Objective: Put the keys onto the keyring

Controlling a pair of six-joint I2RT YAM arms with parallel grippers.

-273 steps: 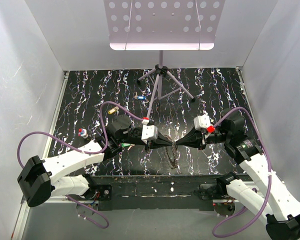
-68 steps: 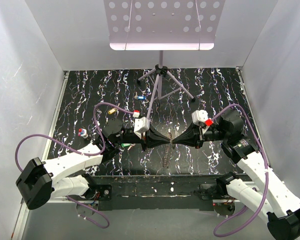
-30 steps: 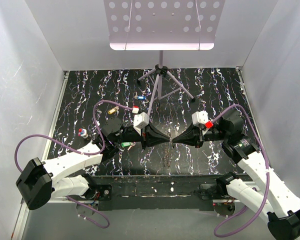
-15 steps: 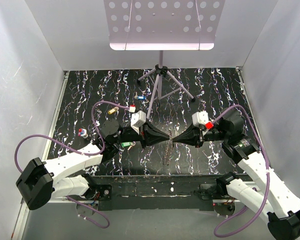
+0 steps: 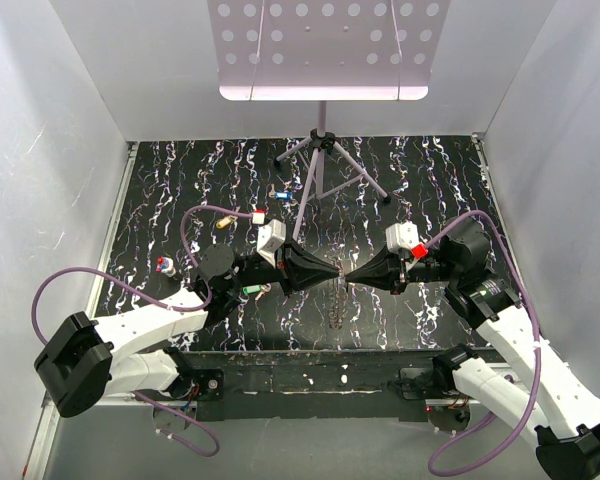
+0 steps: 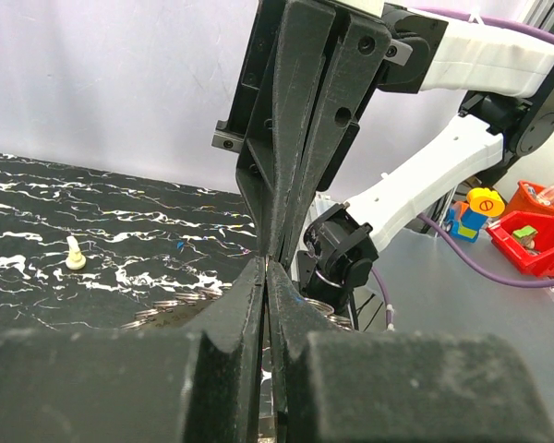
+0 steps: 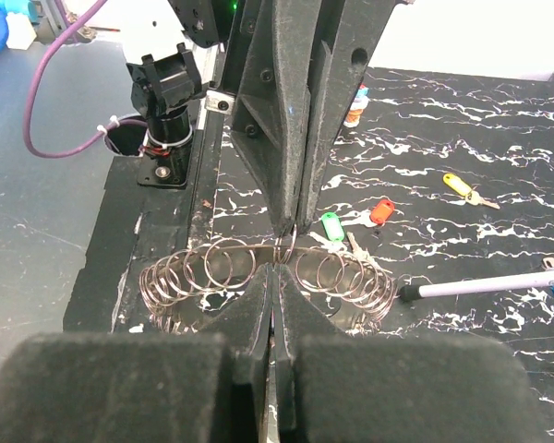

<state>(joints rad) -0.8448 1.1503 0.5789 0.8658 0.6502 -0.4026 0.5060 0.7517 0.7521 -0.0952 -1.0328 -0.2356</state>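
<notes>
A: Where is the keyring?
B: Your keyring [image 7: 231, 249] is upright over the middle of the desk [image 5: 430, 170]. Your left fingers [image 5: 315, 266] and right fingers [image 5: 372, 270] are both clamped tight on its top rim, tip to tip.
A: What crowds it?
B: One tripod stand [image 5: 320, 165], with a leg lying just beside the ring. I count four loose keys. The green key [image 7: 330, 224] and red key [image 7: 381, 210] lie just past the ring, below your left arm [image 5: 150, 320]. The yellow key [image 7: 457, 185] is farther out, and the blue key [image 5: 280, 194] is near the tripod.
</notes>
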